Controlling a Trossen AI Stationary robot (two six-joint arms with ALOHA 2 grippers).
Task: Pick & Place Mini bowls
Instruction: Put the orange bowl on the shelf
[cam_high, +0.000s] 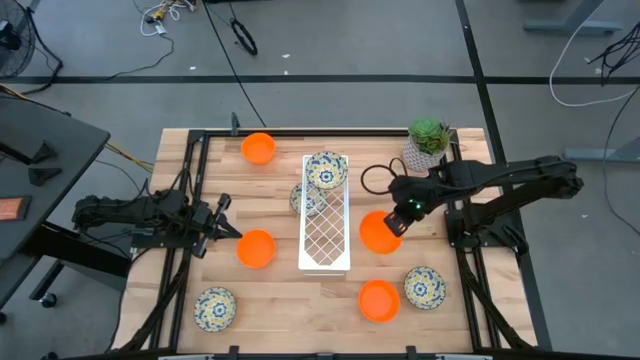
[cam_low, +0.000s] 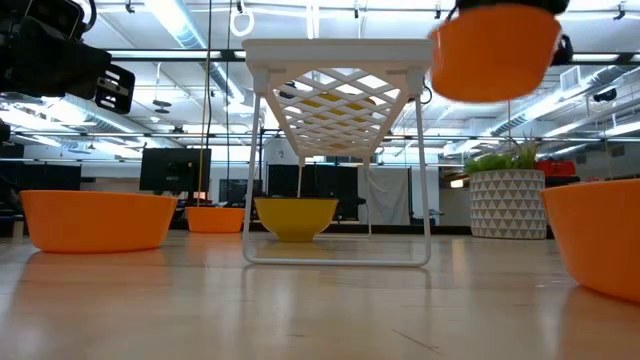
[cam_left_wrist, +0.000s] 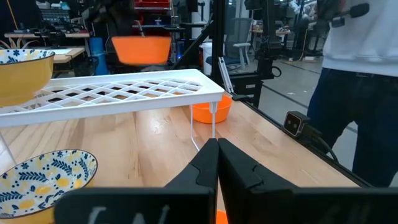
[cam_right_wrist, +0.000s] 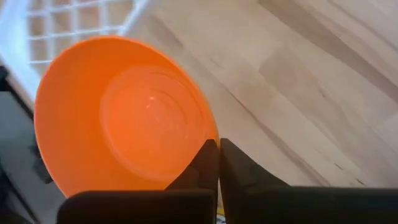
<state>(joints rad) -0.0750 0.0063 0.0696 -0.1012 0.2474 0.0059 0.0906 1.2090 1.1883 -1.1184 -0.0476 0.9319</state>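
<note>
In the high view, an orange bowl (cam_high: 378, 231) is carried by the right gripper (cam_high: 402, 214) just beside the right edge of the white lattice rack (cam_high: 325, 240), presumably so that it can be set on or near the rack. A patterned bowl (cam_high: 325, 170) is already seated on the rack's far end, and another (cam_high: 306, 198) lies partly under it. The remaining bowls are spread over the wooden table (cam_high: 290, 310): orange ones at (cam_high: 258, 148), (cam_high: 256, 248) and (cam_high: 379, 300), patterned ones at (cam_high: 214, 307) and (cam_high: 424, 288). The left gripper (cam_high: 225, 225) is parked near the left edge, just beside an orange bowl, and is empty.

In the low view, the carried bowl (cam_low: 493, 50) is seen lifted well clear of the tabletop, about level with the rack's top (cam_low: 335, 50). The potted plant (cam_low: 508, 195) stands behind.

In the left wrist view, the left fingers (cam_left_wrist: 208, 165) are pressed together on nothing, and a person (cam_left_wrist: 354, 74) stands beyond the table.

In the right wrist view, the bowl's rim (cam_right_wrist: 208, 146) is pinched between the closed right fingers (cam_right_wrist: 217, 165), so the bowl hangs tilted by one edge.
</note>
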